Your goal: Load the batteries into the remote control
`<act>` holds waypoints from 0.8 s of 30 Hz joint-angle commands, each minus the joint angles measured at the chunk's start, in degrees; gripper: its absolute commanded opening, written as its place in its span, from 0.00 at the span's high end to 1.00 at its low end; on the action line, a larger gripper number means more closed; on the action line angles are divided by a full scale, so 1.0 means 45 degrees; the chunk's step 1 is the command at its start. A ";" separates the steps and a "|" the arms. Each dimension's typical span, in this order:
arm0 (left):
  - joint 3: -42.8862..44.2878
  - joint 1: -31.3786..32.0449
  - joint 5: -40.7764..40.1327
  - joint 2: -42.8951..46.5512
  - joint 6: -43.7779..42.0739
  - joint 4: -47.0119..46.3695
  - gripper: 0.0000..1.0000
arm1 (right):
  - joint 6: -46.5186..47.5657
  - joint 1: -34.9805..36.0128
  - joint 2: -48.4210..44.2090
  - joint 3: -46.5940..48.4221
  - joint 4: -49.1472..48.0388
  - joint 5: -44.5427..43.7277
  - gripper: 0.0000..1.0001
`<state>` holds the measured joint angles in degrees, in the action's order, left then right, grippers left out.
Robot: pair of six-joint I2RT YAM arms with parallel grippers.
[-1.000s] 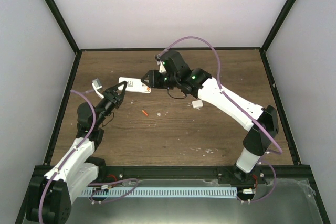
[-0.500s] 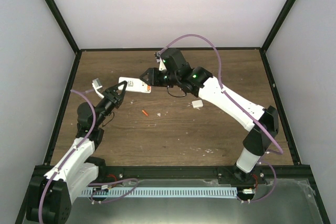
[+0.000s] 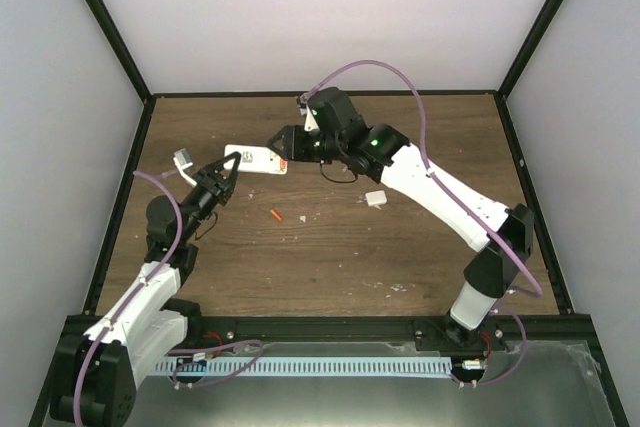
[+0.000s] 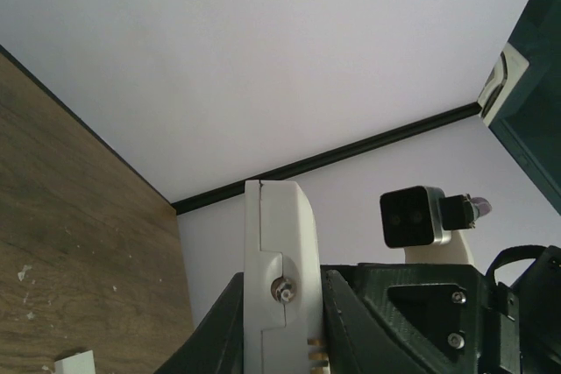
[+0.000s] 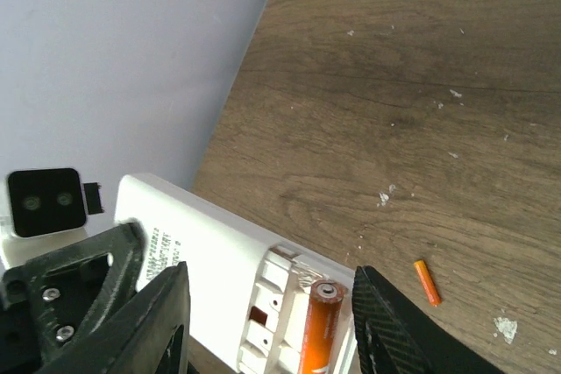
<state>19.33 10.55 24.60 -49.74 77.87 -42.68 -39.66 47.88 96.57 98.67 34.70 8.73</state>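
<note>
halfway mark: one battery (image 5: 317,328) sits in the open bay on the back of the remote control (image 3: 255,160). the 2nd battery (image 3: 275,215) lies loose on the table (image 3: 330,257), just nearside of the remote. the small white cover (image 3: 375,198) also lies on the wood, well off to the remote's right.

left to do, by my reckoning: fetch the 2nd cell, seat it in the empty slot beside the first, then prob. clip the cover back on.

the left gripper (image 3: 224,173) is clamped on the remote's left end and holds it, apparently clear of the wood, w/ the labelled back facing up. its own wrist cam sees the remote edge-on between the jaws.

the right gripper (image 3: 284,149) is at the remote's other end, jaws part open astride the bay. no sign it has hold of anything, tho whether the pads brush the remote's sides i can't tell.

the remote's long axis runs roughly left-right across the table. the bay end points toward the right gripper and the opposite end is in the left one.
</note>
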 commanded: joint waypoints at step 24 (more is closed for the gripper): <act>0.0245 0.0074 -0.0216 0.0068 0.1652 -0.1697 1.00 | -0.3498 -0.2716 -0.3022 -0.4454 -0.5498 0.5972 0.34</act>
<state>19.33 10.55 24.34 -49.76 83.55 -46.65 -49.67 36.12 82.87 81.03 16.38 28.42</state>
